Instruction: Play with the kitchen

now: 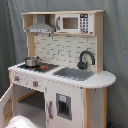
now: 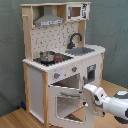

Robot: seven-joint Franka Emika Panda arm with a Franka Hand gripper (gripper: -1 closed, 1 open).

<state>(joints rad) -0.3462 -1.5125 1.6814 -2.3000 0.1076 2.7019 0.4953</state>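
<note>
At the oven door's (image 2: pixel 67 102) right edge in the second exterior view I have my pincer (image 2: pixel 92 95), white arm (image 2: pixel 114 105) coming in from the second exterior view's lower right; whether the fingers are spread or pressed together I cannot tell, contact with the door edge also unclear. Door is windowed, swung partly open, hinged on its left side. Kitchen (image 2: pixel 60 60) stands on a wood floor (image 2: pixel 15 119) against a grey curtain (image 2: pixel 10 45), both exterior views show it. Countertop: small metal pot (image 2: pixel 46 56) on the stovetop (image 2: pixel 51 58) at the left end, sink (image 2: pixel 80 51) at the middle-right, black faucet (image 2: pixel 75 39) at the sink's back edge. Two knobs (image 2: pixel 74 69) on the front panel under the stovetop. Grey hood (image 2: pixel 49 20) above the pot, toy microwave (image 2: pixel 75 11) at the top right corner. In the first exterior view the countertop (image 1: pixel 100 80) ends in a rounded right edge, open door (image 1: pixel 6 104) shows at the lower left, a white rounded part of the arm (image 1: pixel 22 122) sits at the bottom edge.
</note>
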